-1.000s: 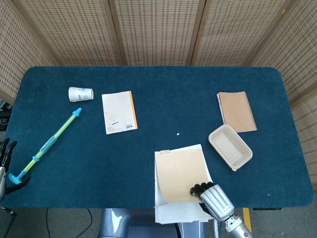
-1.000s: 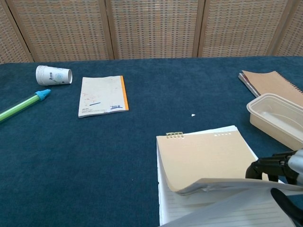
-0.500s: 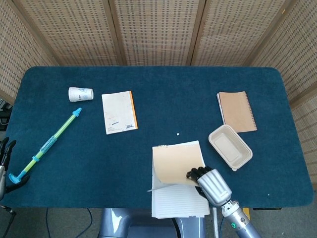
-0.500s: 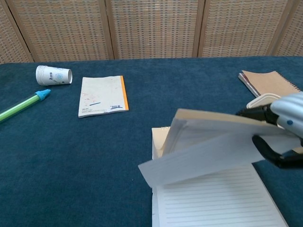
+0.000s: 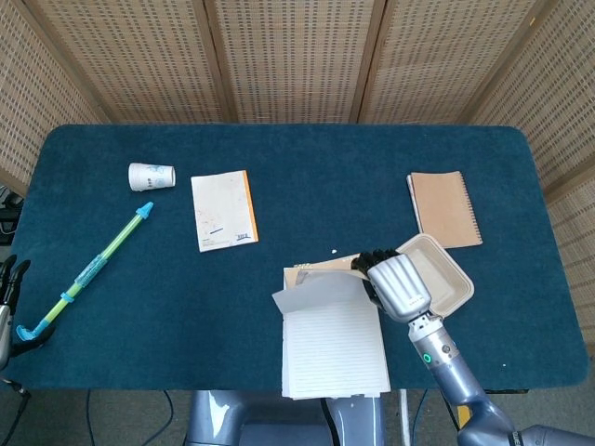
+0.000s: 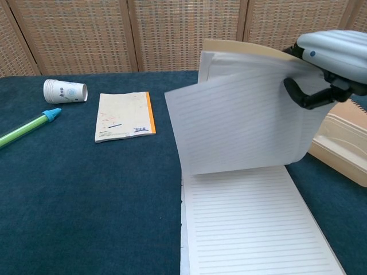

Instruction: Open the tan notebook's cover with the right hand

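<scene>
Blue felt table point(image 5: 279, 167): right hand point(image 5: 398, 283) pinches the tan notebook point(image 5: 335, 344) cover plus loose pages, so ideally swing it fully over the spiral, shedding pages.

A white pad point(image 5: 223, 210) with an orange edge lies flat on the blue table point(image 5: 139, 334), and everything else is placed from it. Just to its left, a paper cup point(image 5: 152, 177) lies on its side. Below that cup and left of the pad, a green-and-blue toy stick runs diagonally. Well to the pad's right sits a brown spiral book point(image 5: 445, 208), with a beige tray point(image 5: 437, 276) just below it.
</scene>
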`<state>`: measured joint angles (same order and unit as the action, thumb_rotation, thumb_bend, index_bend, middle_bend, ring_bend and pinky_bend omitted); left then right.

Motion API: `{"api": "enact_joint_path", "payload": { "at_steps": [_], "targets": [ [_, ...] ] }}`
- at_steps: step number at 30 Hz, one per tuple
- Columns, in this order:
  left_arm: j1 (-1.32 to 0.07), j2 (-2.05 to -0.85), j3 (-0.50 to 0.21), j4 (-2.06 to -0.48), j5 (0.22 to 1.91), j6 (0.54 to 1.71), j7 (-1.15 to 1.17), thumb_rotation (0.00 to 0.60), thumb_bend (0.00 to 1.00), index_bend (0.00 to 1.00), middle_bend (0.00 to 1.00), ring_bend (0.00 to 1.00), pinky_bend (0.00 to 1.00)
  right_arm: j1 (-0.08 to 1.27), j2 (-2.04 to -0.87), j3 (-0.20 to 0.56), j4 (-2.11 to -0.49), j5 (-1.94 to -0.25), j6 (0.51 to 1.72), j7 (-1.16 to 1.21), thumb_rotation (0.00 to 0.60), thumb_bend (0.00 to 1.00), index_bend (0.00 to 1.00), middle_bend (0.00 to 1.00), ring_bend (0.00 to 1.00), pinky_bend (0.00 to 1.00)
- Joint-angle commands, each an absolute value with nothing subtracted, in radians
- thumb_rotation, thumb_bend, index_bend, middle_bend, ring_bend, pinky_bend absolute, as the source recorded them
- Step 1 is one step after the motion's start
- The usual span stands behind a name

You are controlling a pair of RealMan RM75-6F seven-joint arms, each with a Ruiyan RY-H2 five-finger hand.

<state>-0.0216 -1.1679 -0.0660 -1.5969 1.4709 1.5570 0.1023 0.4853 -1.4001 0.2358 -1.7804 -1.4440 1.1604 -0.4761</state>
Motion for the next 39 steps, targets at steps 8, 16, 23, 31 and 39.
{"api": "enact_joint_path", "payload": {
  "at_steps": [8,16,23,31,39],
  "targets": [
    [-0.020,-1.170,-0.062,-1.598,1.486,1.570,0.108,0.600,0.10,0.00,0.00,0.00,0.05,0.620,-1.443,0.347,-1.666,-1.260,1.078,-0.543,0.600,0.85,0.63,0.55,0.50,0.59],
    [-0.029,-1.177,-0.060,-1.592,1.483,1.553,0.116,0.600,0.10,0.00,0.00,0.00,0.05,0.737,-1.520,0.403,-1.503,-1.136,1.028,-0.574,0.600,0.85,0.63,0.56,0.50,0.59],
    [-0.037,-1.184,-0.068,-1.581,1.463,1.537,0.122,0.600,0.10,0.00,0.00,0.00,0.05,0.834,-1.594,0.425,-1.318,-1.072,0.976,-0.555,0.600,0.85,0.63,0.56,0.50,0.59],
    [-0.044,-1.191,-0.073,-1.573,1.444,1.524,0.133,0.600,0.10,0.00,0.00,0.00,0.05,0.922,-1.680,0.419,-1.102,-1.053,0.916,-0.489,0.600,0.84,0.62,0.55,0.50,0.59],
    [-0.049,-1.197,-0.072,-1.569,1.437,1.516,0.144,0.600,0.10,0.00,0.00,0.00,0.05,0.973,-1.760,0.403,-0.920,-1.068,0.886,-0.391,0.600,0.84,0.62,0.55,0.50,0.59]
  ]
}}
